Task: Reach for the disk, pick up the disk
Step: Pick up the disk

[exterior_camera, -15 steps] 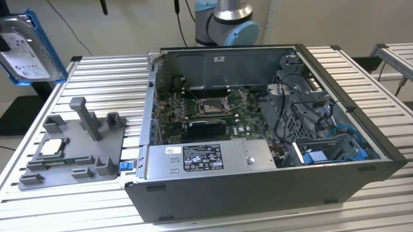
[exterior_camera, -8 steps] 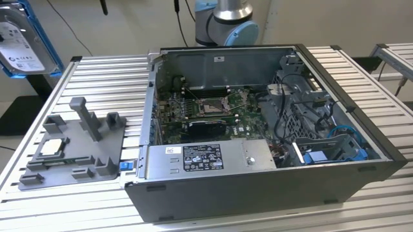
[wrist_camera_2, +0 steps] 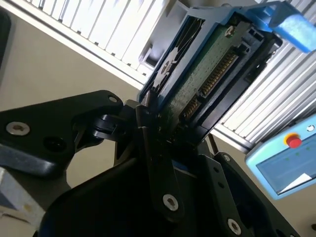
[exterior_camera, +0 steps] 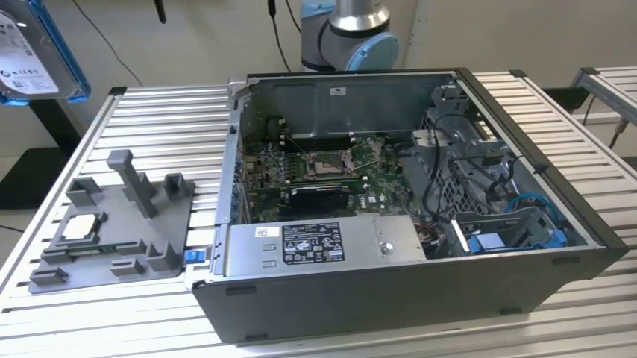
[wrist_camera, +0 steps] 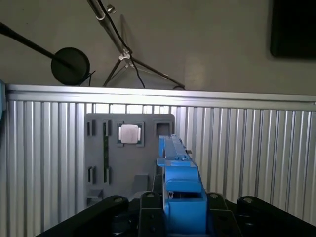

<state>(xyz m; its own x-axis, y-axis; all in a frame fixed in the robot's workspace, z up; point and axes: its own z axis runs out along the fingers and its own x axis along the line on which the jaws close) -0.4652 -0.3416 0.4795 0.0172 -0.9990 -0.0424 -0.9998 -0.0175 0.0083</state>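
The disk (exterior_camera: 30, 52) is lifted high off the table at the exterior view's upper left, its silver face with a white label framed by a blue carrier. In the second wrist view my gripper (wrist_camera_2: 153, 123) is shut on one end of the disk (wrist_camera_2: 207, 74), whose green circuit-board underside and connector face the camera. In the first wrist view the disk (wrist_camera: 180, 182) stands edge-on between the black fingers (wrist_camera: 148, 207), hanging above the grey fixture tray (wrist_camera: 111, 148).
The grey fixture tray (exterior_camera: 149, 224) lies on the slatted table at the exterior view's left and holds a small square silver chip (exterior_camera: 80, 227). An open computer case (exterior_camera: 398, 313) takes up the middle and right. The arm's base (exterior_camera: 348, 33) stands behind it.
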